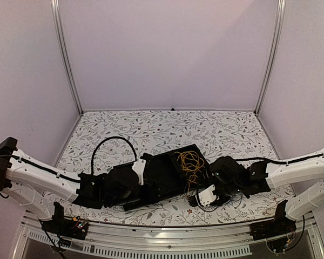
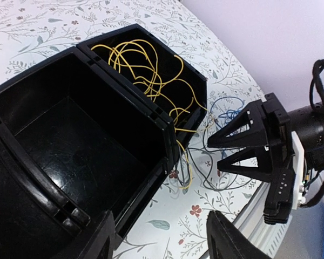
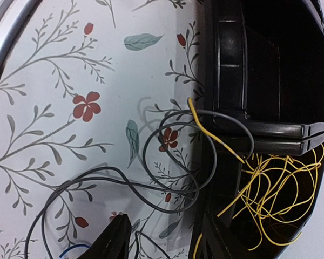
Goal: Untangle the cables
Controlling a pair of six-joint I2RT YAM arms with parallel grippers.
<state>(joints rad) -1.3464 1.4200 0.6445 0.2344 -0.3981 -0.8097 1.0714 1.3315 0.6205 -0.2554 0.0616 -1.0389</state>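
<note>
Top cam: black box (image 1: 163, 174) mid-front of floral table (image 1: 151, 129), w/ an arm reaching in from each side. Yellow cables (image 1: 190, 162) bunched in box's right compartment. Left compartment just dark. Jaw states too small to read from up there.

L wrist cam, much closer: left gripper (image 2: 162, 238) at bottom of frame, fingers set wide apart, bare cloth in the gap, gripping nothing. Box's near corner just beside one finger; contact can't be told. Near compartment bare inside, yellow tangle filling the far one. Right gripper (image 2: 214, 156) opposite, just past the box, two triangular fingers parted, nothing clamped. Blue cable (image 2: 230, 112) looped on the cloth behind it, not made out from above.

R wrist cam: black cables (image 3: 167, 162) curling over the cloth beside the box wall, one loop riding up onto the rim. One yellow end draped out over the same rim, crossing that loop. Rest of yellow inside the compartment, bar another strand out over the rim by own fingertips. Only a scrap of blue at the bottom edge, next to own fingertips, also apart.
</note>
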